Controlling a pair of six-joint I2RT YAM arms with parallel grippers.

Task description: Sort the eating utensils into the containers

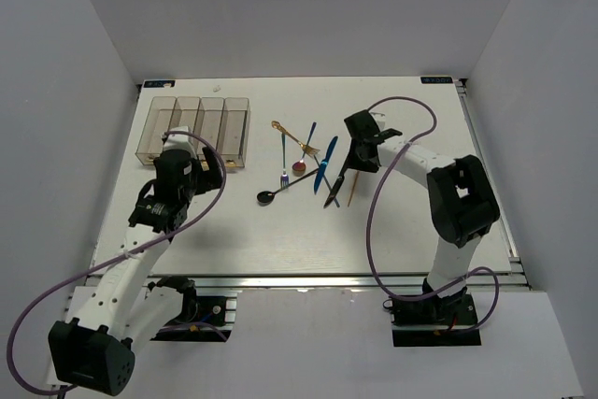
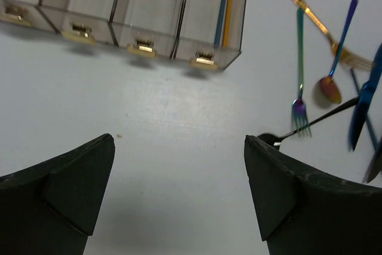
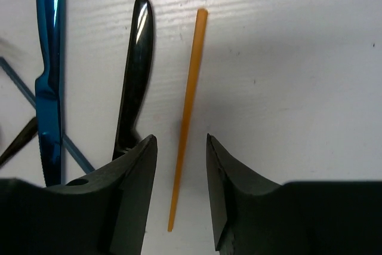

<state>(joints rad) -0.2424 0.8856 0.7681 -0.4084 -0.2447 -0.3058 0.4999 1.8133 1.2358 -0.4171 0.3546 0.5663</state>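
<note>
A: Well, where is the orange chopstick lying?
B: Beside the black knife. The right gripper is straddling it, half-open, gripping nothing yet. It looks light, stiff and slippery, so mid-shaft seems best. Meanwhile the left gripper is gaping, empty.

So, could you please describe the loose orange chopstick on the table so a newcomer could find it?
Find the utensils scattered on the table and go to the side nearest the right arm. Between that arm's fingers lies the orange chopstick: a plain thin stick, beside a broader black knife.
</note>
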